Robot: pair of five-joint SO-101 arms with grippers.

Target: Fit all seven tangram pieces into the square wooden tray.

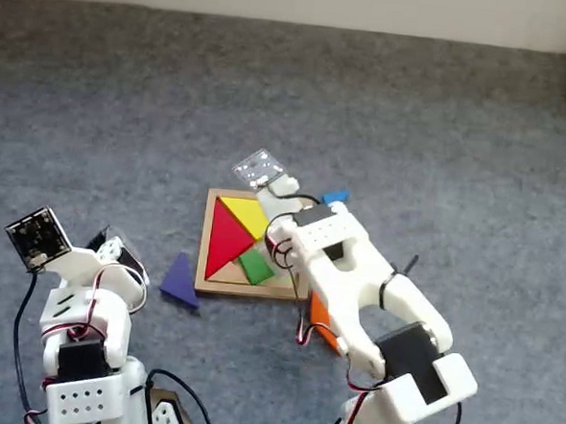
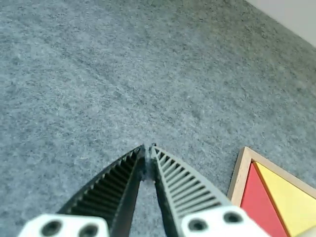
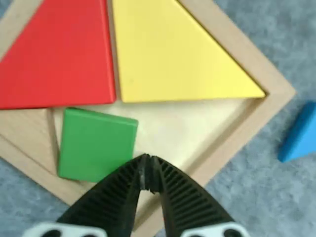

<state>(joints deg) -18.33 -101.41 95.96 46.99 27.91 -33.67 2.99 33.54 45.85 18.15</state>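
**While both grippers are sitting closed and empty: four pieces seated**

You are seeing the tray [image 1: 245, 288] at mid-frame, holding the red triangle [image 1: 224, 239], yellow triangle [image 1: 247, 215], green square [image 1: 256, 266] and plain wood triangle. The right gripper [image 3: 146, 174] is hanging over the tray beside the green square. The left gripper [image 2: 148, 152] is hanging over carpet [image 2: 98, 74], lower left.

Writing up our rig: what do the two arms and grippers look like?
Both the left arm and right arm are white plastic with black motor blocks and thin red and black cables. The left gripper and right gripper have black ribbed fingers.
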